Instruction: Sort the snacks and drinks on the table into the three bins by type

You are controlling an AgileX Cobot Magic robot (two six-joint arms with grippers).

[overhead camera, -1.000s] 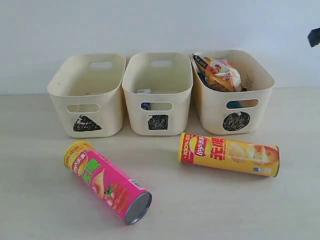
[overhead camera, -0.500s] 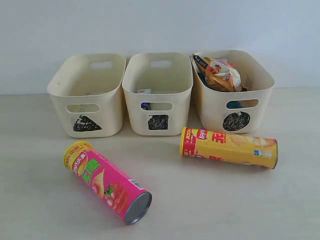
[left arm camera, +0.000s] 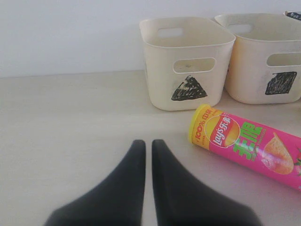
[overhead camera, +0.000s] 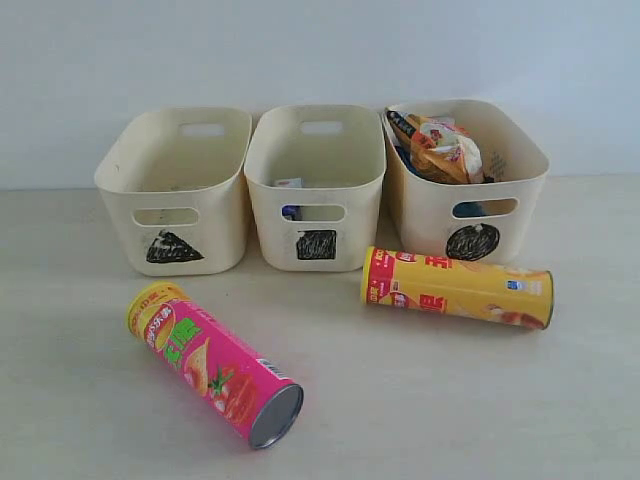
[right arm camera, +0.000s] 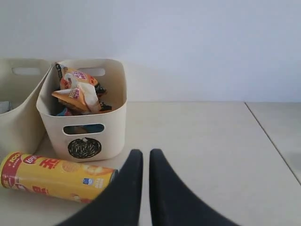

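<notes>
Lying flat on the pale table (overhead camera: 80, 400): pink-magenta chip tube (overhead camera: 215, 365), yellow cap and silver bottom, near in front of triangle bin (overhead camera: 215, 240); yellow tube with red band (overhead camera: 457, 288), just before circle bin (overhead camera: 425, 235). Inside circle bin, crinkly orange bag (overhead camera: 445, 150). Left gripper (left arm camera: 147, 143) and right gripper (right arm camera: 145, 153) both clenched, grasping nothing, hovering above the table.
</notes>
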